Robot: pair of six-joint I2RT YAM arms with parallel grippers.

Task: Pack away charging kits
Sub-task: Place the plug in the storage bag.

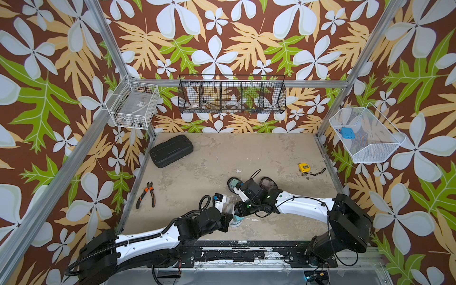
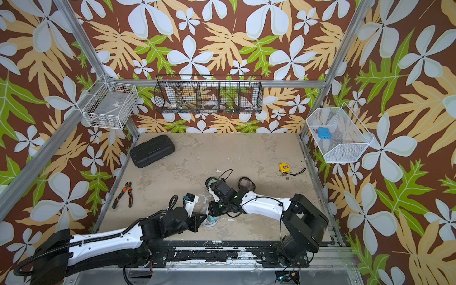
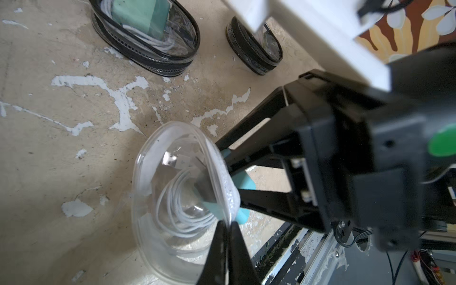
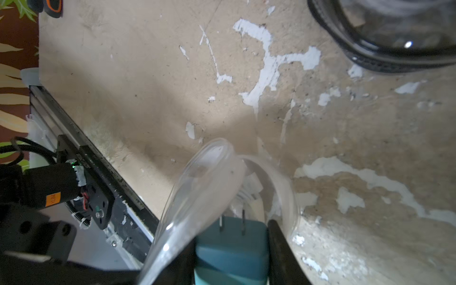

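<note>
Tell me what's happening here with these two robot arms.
They are packing a charging kit. The left hand is shut on the rim of a clear soft oval pouch that has a coiled white cable inside. The right hand grips a teal square plug, prongs first at the pouch's mouth. Farther back, a black-rimmed clear pouch holds a mint green plug.

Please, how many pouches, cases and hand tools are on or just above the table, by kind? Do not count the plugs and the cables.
black-rimmed pouches: 2
clear pouch: 1
black hard case: 1
pliers: 1
yellow tape measure: 1
Total: 6
</note>
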